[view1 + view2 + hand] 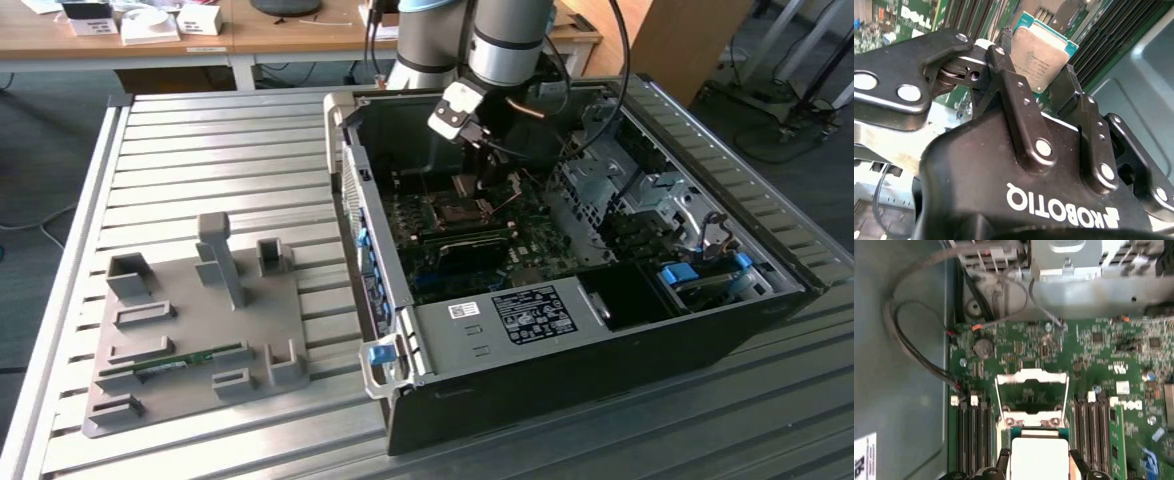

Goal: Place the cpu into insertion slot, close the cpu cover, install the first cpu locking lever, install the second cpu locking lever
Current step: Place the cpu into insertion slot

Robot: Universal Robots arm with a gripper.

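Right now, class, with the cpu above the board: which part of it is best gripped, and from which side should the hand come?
Grip the cpu by two opposite edges, coming from the side of its metal top. It is a thin flat square, so only the edges offer purchase. The hand holds it this way, one finger on each edge.

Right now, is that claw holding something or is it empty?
Claw: part open, gripping the cpu by its edges, above the motherboard.

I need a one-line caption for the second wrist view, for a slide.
The gripper holding the cpu, grey metal top showing, with the green motherboard behind.
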